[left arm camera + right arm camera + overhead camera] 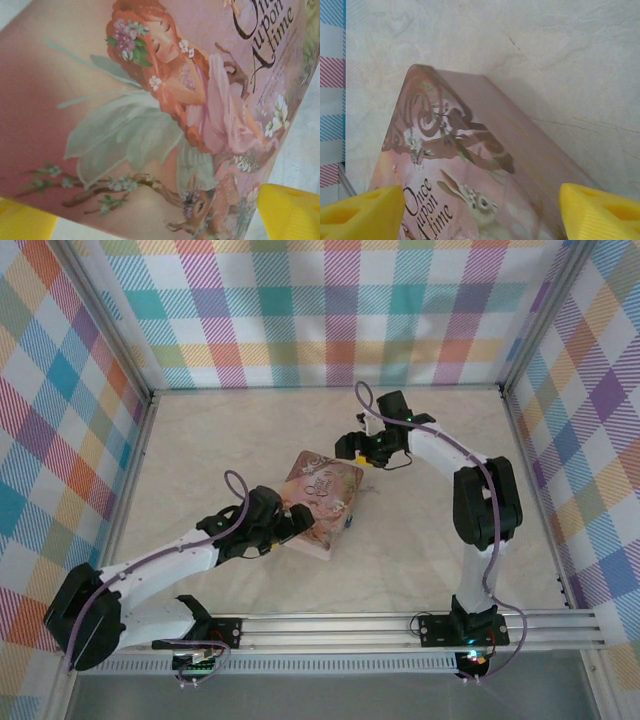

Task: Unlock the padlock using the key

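approach step, i judge: left gripper [296, 520] and right gripper [352, 447] sit wide open and empty at opposite ends of the book [322, 498], the padlock [346, 516] perhaps that small bit on its right edge, so next means turning that edge to the front.

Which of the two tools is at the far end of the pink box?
The right tool, at the far corner of the box; the left tool is at its near end.
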Tool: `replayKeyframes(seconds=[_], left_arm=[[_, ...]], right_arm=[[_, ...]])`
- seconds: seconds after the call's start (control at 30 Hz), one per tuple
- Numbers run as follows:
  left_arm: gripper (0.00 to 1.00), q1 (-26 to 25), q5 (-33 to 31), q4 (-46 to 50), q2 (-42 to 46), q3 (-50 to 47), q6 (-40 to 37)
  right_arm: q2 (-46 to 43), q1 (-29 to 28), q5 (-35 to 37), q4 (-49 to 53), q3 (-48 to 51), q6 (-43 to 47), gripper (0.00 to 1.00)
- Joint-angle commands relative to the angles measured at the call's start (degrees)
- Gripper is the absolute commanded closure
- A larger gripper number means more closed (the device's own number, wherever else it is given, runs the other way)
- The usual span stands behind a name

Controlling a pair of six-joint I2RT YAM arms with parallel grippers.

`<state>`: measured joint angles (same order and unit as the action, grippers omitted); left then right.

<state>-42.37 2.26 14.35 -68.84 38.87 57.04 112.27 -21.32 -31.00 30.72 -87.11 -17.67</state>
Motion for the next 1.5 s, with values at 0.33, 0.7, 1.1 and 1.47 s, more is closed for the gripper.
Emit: replayKeyframes(seconds=[0.33,0.7,1.1,1.47], left_arm=[[0.0,9.6,-1.6,-2.4,-4.8,7.3,-8.3],[0.0,12.3,5.0,-2.2,-18.9,19.3,-14.8],[0.01,9.6,9.8,-2.2,-33.6,33.7,-17.0],[0.01,9.3,9.8,-0.4,-38.0,39.6,-17.8]], right_arm=[[-6.4,-0.6,-6.0,0.0,9.9,1.7,0.31],[-12.4,-0.7,-1.5,-6.3,19.7,-3.0,0.31],[-18.2,3.2,4.1,-8.0,25.9,-5.1,0.3],[-19.6,4.3,3.5,-9.5,26.6,-7.0,0.3]])
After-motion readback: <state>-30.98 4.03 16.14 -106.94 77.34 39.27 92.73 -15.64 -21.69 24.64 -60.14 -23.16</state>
